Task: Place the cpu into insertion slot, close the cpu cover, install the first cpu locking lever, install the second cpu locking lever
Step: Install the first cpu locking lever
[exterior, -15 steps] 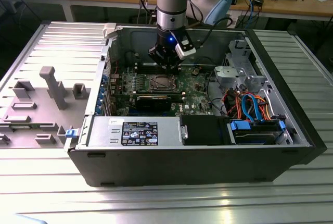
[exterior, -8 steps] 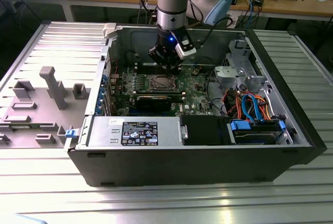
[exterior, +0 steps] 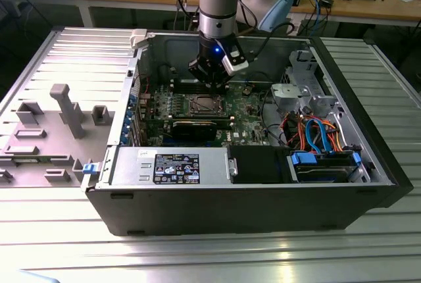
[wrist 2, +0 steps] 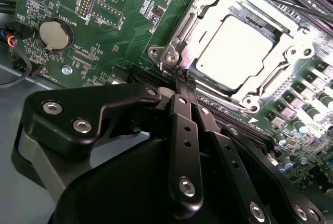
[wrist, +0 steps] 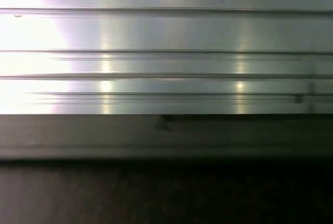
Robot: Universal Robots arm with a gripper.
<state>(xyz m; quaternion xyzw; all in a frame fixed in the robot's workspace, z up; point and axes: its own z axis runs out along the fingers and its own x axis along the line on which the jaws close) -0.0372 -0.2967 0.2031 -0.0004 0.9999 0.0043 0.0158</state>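
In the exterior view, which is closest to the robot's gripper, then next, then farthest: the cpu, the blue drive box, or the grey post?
1. The cpu, inside the case, just below the gripper.
2. The blue drive box, toward the exterior view's right.
3. The grey post, outside the case, far toward the exterior view's left.

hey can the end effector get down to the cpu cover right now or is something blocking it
Probably yes. In the second wrist view the end effector sits right at a corner of the cpu cover, which lies flat over the cpu. Nothing stands between them, and the open computer case leaves the approach from above free.
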